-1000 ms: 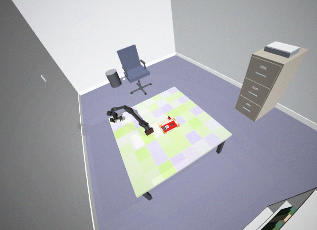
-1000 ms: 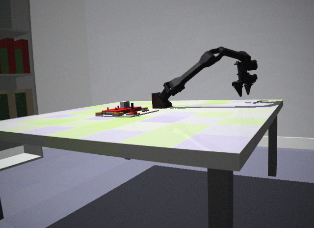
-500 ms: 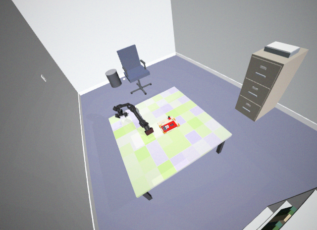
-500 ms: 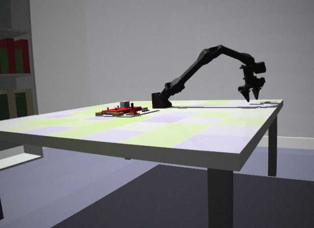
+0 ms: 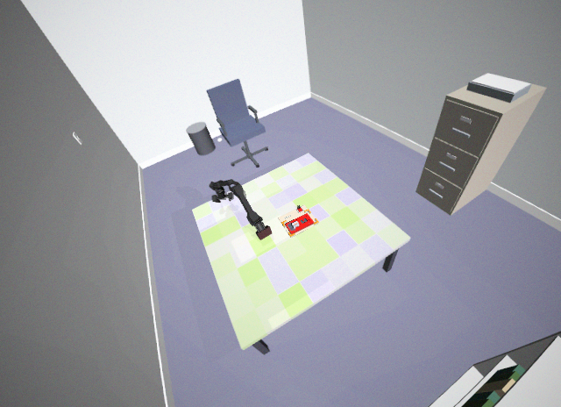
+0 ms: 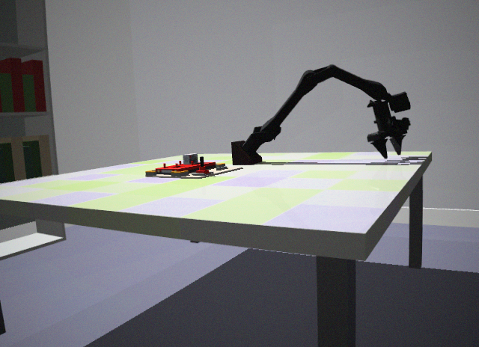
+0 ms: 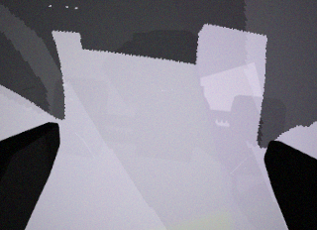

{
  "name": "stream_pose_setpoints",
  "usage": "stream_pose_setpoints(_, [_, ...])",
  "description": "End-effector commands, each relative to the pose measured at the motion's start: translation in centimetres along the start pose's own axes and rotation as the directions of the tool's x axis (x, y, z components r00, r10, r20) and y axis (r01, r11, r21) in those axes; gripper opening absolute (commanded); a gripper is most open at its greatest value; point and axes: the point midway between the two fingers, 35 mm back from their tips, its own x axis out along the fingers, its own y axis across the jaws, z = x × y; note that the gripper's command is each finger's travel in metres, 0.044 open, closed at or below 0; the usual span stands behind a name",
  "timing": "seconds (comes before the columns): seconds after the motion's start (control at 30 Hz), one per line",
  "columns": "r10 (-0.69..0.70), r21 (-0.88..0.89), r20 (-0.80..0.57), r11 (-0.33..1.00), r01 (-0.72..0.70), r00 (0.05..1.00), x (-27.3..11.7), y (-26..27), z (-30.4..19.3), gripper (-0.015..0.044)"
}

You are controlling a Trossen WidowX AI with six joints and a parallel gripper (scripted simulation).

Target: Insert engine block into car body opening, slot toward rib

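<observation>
Fingers spread and empty, my gripper [image 5: 223,199] [image 6: 392,156] [image 7: 166,143] hangs well apart from the red car body [image 5: 300,224] [image 6: 185,167]; I should stay high, then approach the block squarely.
</observation>
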Motion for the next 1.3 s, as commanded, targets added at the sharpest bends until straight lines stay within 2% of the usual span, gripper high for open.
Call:
stream_pose_setpoints(0.0, [-0.015, -0.039, 0.022, 0.999, 0.016, 1.0, 0.3, -2.0, 1.2, 0.044])
stream_pose_setpoints(0.6, [-0.111, -0.324, 0.105, 0.936, 0.14, 0.988, 0.5, -11.1, 5.8, 0.044])
stream_pose_setpoints(1.27, [-0.233, -0.64, 0.135, 0.722, 0.264, 0.963, -0.4, -20.2, 8.0, 0.044])
